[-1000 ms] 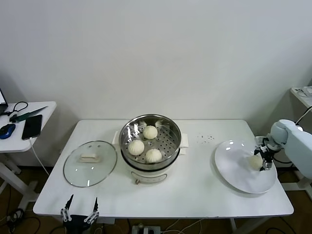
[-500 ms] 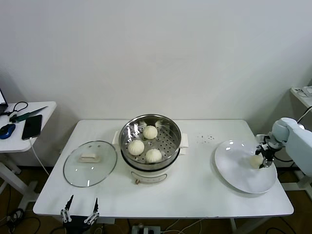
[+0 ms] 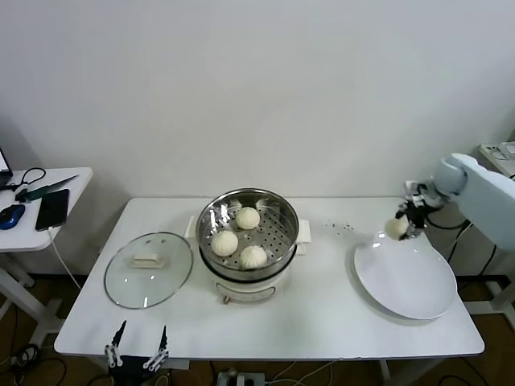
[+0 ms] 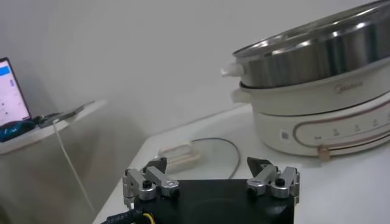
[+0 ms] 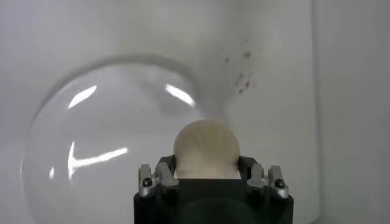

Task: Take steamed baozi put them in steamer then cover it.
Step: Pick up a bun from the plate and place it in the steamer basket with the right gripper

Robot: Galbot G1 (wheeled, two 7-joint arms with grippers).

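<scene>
The right pincer is clamped on a bun above the white plate, the steamer well off to its side.

We see a white table against a pale wall. On its right part lies a white plate, with small dark specks on the tabletop off its back-left edge. To the left stands a side table holding a phone, a mouse and cables.
</scene>
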